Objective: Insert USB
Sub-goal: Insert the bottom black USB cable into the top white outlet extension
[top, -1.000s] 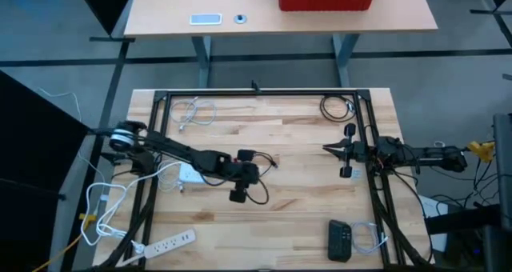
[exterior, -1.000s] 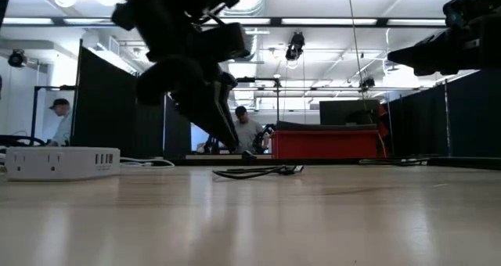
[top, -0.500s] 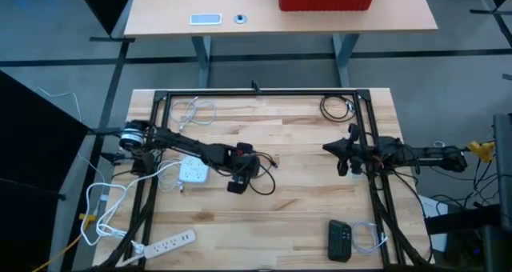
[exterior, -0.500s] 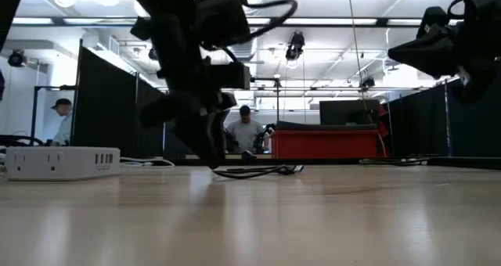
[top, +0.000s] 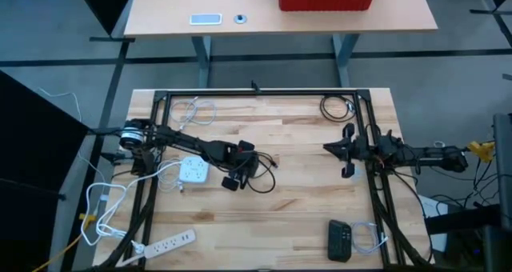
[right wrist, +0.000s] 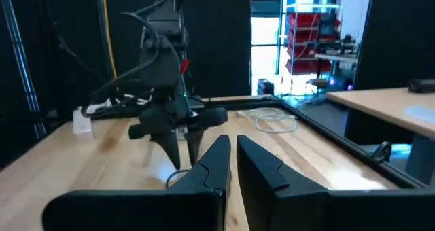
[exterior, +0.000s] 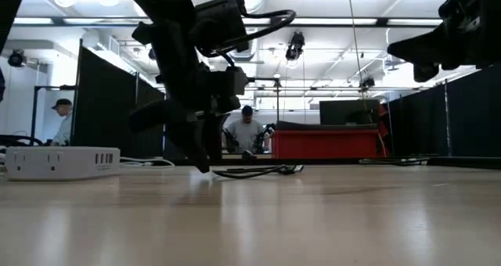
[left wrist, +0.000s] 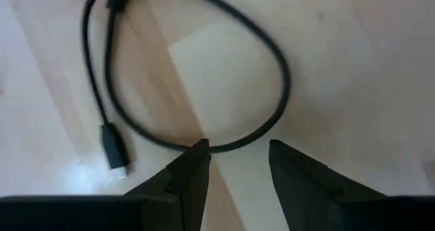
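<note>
A black USB cable (top: 262, 181) lies in a loose loop (left wrist: 272, 61) on the wooden table, its plug (left wrist: 114, 148) flat on the wood. My left gripper (left wrist: 238, 149) is open and points down at the near side of the loop; its fingertips reach table height (exterior: 200, 164). A white charging hub (top: 192, 170) stands on the table to the left of this gripper, its ports showing in the low view (exterior: 61, 162). My right gripper (right wrist: 233, 143) hovers nearly shut and holding nothing above the table's right side (top: 346, 152). My left gripper points down from above with its fingers across the cable. One fingertip (left wrist: 198, 149) stands right at the loop's near stretch (left wrist: 224, 147), the other beside it. Whether either finger touches the cable, I cannot tell; the cable lies slack on the table.
A black frame rail (top: 256, 93) borders the work area. A white cable (top: 194, 112) and a black coil (top: 338, 106) lie at the far corners. A white power strip (top: 168, 242) and a black device (top: 340, 240) lie near the front edge. People stand in the room beyond (exterior: 247, 131).
My left gripper has gone toward the table's far-left and down, and has turned until its fingers point straight down at the cable loop. The arm no longer covers the white hub. The cable has stayed in place.
</note>
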